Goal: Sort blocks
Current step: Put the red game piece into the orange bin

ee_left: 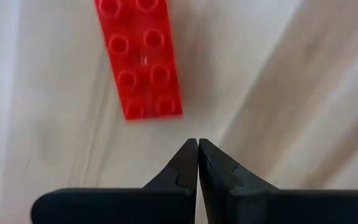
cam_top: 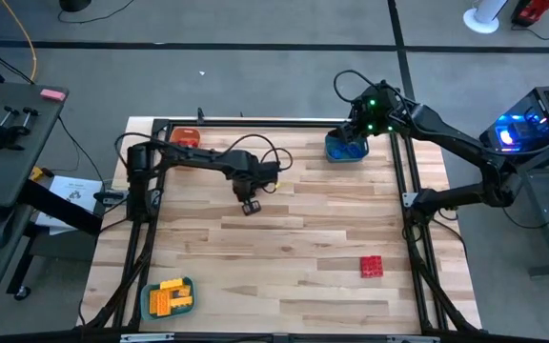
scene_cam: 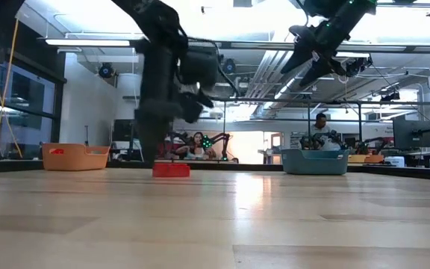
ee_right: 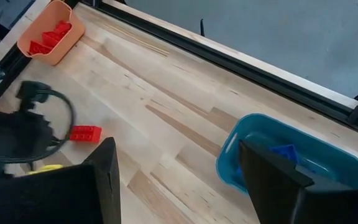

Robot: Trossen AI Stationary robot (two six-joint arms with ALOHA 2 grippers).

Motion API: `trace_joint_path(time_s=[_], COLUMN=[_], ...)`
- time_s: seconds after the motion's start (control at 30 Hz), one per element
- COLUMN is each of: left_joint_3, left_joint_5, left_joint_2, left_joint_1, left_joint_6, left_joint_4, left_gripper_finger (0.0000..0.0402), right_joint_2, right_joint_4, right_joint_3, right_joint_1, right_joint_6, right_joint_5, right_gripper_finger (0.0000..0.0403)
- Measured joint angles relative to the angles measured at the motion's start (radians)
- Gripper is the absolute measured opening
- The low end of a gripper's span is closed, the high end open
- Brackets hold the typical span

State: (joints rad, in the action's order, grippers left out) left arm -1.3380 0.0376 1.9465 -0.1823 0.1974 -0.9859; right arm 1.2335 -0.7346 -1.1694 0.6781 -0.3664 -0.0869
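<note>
While hanging low over the middle of the pale wooden plank table [cam_top: 284, 238], pointing the left gripper [ee_left: 197, 142] at a long red studded plastic brick [ee_left: 140, 56] — fingers pressed fully together, gripping nothing, tips just short of the brick's near end and apparently not touching it. Lying flat, studs up, on bare wood, well apart from every tray.

Judging it light, rigid, smooth-sided and a bit slippery — likely skidding if nudged by closed tips. Needing the fingers parted first, then pinching across the two long side walls near the middle. Not end to end, not on the studs.

Holding the right gripper [ee_right: 188, 180] above the teal plastic tray [ee_right: 229, 168] at the table's upper right in the high view, fingers partly open, carrying nothing. Spotting one blue brick [ee_right: 286, 152] inside that tray; cannot tell whether more are hiding there. Finding red bricks [ee_right: 51, 34] piled in the orange plastic tray [ee_right: 67, 46] at the upper left, and yellow bricks [cam_top: 165, 297] filling a second teal tray [cam_top: 190, 295] at the lower left.

Noting one more red block [cam_top: 372, 267], squarish, lying loose on the wood toward the lower right, away from both grippers. Guessing the orange tray as home for both loose reds. Showing people beyond the table in the low view, not involved.
</note>
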Motion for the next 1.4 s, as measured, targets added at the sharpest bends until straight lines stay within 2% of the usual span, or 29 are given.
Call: trace_joint_path(time_s=[0.13,0.23,0.33,0.47,0.53,0.6,0.67,0.77,0.9,1.23,1.3,1.4], left_joint_3=[0.0,0.031,0.169,0.417,0.519,0.586,0.61,0.615,0.615,0.615,0.614,0.615], left_joint_5=[0.0,0.001,-0.006,-0.033,-0.113,-0.148,-0.109,0.007,0.023,-0.001,-0.001,-0.001], left_joint_2=[-0.106,-0.228,-0.393,-0.572,-0.613,-0.625,-0.622,-0.603,-0.577,-0.56,-0.545,-0.505], left_joint_1=[0.017,0.05,0.078,0.069,0.063,0.062,0.062,0.058,0.024,-0.04,-0.046,-0.051], left_joint_6=[0.007,-0.089,-0.19,-0.208,-0.208,-0.19,-0.112,-0.015,-0.016,0.049,0.051,0.008], left_joint_4=[-0.013,0.018,0.114,0.377,0.541,0.663,0.746,0.829,0.941,0.972,0.965,0.957], left_gripper_finger=[0.0,0.0,0.0,0.0,0.0,0.0,0.0,0.0013,0.0064,0.0258,0.0281,0.0294], right_joint_2=[0.0,0.0,0.0,0.0,0.0,0.0,0.0,0.0,0.0,0.0,0.0,0.0], right_joint_4=[0.001,0.0,-0.001,-0.006,-0.006,-0.006,-0.006,-0.006,-0.006,-0.009,-0.009,-0.009], right_joint_3=[0.0,0.0,0.0,0.0,0.0,0.0,0.0,0.0,0.0,0.0,0.0,0.0], right_joint_1=[0.0,0.0,0.0,0.0,0.0,0.0,0.0,0.0,0.0,0.0,0.0,0.0], right_joint_6=[0.0,-0.01,-0.007,0.006,0.008,0.009,0.008,0.009,0.009,0.015,0.028,0.034], right_joint_5=[0.0,-0.024,-0.041,-0.042,-0.042,-0.042,-0.042,-0.042,-0.042,-0.042,-0.042,-0.043], right_gripper_finger=[0.021,0.021,0.021,0.021,0.021,0.021,0.021,0.021,0.021,0.021,0.021,0.021])
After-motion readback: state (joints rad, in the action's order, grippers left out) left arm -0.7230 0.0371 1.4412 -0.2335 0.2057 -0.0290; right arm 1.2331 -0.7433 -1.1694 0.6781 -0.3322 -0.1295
